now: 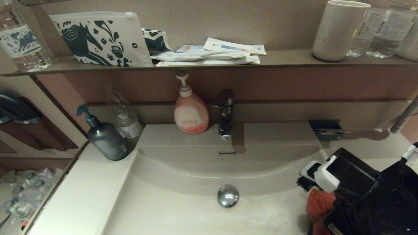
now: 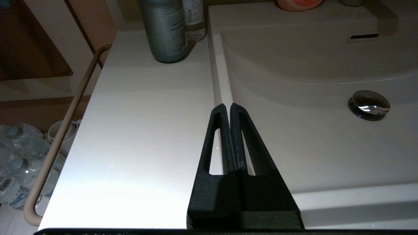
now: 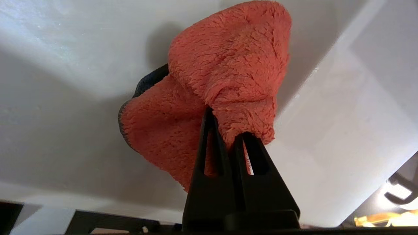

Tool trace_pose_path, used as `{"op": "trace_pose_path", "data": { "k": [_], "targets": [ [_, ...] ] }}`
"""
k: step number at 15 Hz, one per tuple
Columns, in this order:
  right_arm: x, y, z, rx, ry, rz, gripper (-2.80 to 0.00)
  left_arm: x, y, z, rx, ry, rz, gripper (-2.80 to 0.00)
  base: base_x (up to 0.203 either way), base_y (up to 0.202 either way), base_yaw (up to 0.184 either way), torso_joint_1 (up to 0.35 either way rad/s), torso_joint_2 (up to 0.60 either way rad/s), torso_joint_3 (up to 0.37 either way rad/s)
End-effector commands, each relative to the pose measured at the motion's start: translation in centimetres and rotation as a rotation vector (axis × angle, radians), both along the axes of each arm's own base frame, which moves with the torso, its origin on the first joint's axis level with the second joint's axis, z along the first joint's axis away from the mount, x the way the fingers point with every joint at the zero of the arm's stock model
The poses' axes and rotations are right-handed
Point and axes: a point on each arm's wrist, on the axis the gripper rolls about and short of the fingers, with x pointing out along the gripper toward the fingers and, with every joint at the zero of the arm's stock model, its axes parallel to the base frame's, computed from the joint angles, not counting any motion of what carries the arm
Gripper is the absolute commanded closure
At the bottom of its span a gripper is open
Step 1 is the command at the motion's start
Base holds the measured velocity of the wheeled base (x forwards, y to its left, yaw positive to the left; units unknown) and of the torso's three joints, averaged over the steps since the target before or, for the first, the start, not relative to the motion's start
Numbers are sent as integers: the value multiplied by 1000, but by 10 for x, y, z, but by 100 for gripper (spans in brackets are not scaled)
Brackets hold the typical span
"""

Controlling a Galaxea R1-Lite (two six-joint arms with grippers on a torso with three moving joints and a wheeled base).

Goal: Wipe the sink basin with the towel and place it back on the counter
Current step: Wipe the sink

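I've got the right tool (image 3: 228, 130) clamped on the towel (image 3: 225, 75), a fold of it pinched between the fingers while the rest bunches out ahead. From the head view that arm sits at the right side of the basin (image 1: 183, 209), towel (image 1: 320, 205) hanging just under the wrist. It looks pressed against the basin's right wall, though from this angle I can't be sure it's touching. The drain plug (image 1: 228, 195) is well off to the left of it, mid-basin.

Left tool (image 2: 227, 109) is idle, fingers closed together on nothing, hovering over the basin's left rim where it meets the counter (image 2: 137, 137). A grey pump bottle (image 1: 106, 137) stands at the back of that counter with a clear bottle (image 1: 125, 116) just behind it. Pink soap bottle (image 1: 190, 111) and tap (image 1: 224, 112) sit behind the basin.
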Motion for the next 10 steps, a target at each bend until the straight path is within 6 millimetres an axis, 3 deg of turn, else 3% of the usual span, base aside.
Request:
{"op": "trace_pose_path", "data": {
  "k": [1,6,10],
  "targets": [
    [8,8,-11,-39,45,-14,0,0,0,0,1,0,0,0,0,0,0,0,0,0],
    [26,28,-55,-142,169,-91,0,0,0,0,1,0,0,0,0,0,0,0,0,0],
    [39,46,-93,-126,179,-159,0,0,0,0,1,0,0,0,0,0,0,0,0,0]
  ]
}}
